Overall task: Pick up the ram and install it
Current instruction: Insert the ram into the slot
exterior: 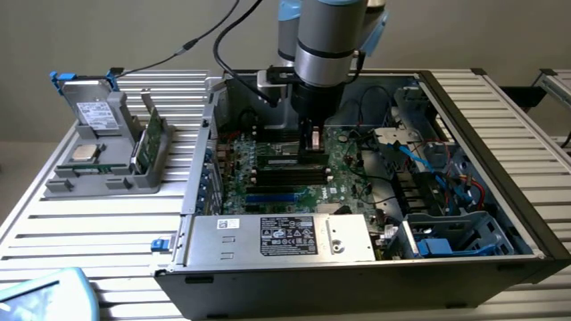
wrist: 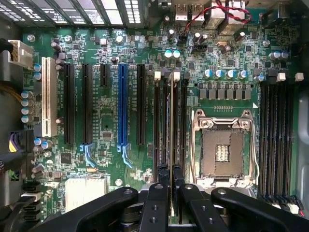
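Wrist view: nearest the lens, the gripper [wrist: 170, 193] has its black fingers drawn tight on the ram [wrist: 172, 125], seen edge-on and aligned with the memory slots [wrist: 182, 125] beside the bare processor socket [wrist: 222, 150], likely so its contact edge meets a slot squarely; seating cannot be judged. Exterior view: the arm [exterior: 330, 47] reaches straight down into the open computer case [exterior: 357, 281], lying on a slatted metal table [exterior: 80, 234]; a grey parts holder [exterior: 98, 180] stands at the exterior view's left, plain wall [exterior: 107, 33] beyond.

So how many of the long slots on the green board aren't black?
2: a white slot near the edge of the board, a blue slot among the black ones. The gripper may hide others.
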### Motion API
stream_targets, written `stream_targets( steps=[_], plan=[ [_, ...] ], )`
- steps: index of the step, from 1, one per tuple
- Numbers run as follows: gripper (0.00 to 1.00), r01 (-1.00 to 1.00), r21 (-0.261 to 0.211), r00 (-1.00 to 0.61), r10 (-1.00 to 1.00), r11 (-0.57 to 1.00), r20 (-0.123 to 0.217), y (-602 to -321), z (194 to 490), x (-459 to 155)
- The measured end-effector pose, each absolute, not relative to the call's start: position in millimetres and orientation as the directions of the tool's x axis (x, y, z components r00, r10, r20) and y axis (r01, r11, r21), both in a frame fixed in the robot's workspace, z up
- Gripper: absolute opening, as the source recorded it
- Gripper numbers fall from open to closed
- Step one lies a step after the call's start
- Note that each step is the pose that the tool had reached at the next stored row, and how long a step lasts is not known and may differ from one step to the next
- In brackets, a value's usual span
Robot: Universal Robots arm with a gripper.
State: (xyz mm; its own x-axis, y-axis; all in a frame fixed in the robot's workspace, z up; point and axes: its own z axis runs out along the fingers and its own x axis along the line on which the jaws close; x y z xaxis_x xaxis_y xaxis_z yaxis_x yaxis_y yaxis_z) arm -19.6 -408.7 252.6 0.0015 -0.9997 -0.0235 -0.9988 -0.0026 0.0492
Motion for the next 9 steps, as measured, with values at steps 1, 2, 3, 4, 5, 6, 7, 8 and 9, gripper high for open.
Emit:
stream_targets(
  steps=[1, 2, 3, 4, 5, 6, 7, 8, 9],
  plan=[
    [0.14, -0.999, 0.049, 0.001, -1.000, -0.003, -0.023, -408.7, 250.8, -19.7],
    [0.14, -0.999, 0.049, 0.001, -1.000, -0.003, -0.024, -408.7, 249.0, -19.7],
    [0.14, -0.999, 0.049, 0.002, -1.000, -0.003, -0.024, -408.7, 247.5, -19.7],
    [0.14, -0.999, 0.049, 0.002, -1.000, -0.003, -0.024, -408.7, 246.3, -19.7],
    [0.14, -0.999, 0.049, 0.002, -1.000, -0.003, -0.023, -408.7, 245.3, -19.7],
    [0.14, -0.999, 0.049, 0.002, -1.000, -0.003, -0.023, -408.7, 244.3, -19.7],
    [0.14, -0.999, 0.049, 0.002, -1.000, -0.003, -0.023, -408.7, 243.9, -19.7],
    [0.14, -0.999, 0.050, 0.002, -1.000, -0.003, -0.022, -408.7, 243.6, -19.7],
    [0.14, -0.999, 0.050, 0.002, -1.000, -0.003, -0.022, -408.7, 242.8, -19.7]
  ],
)
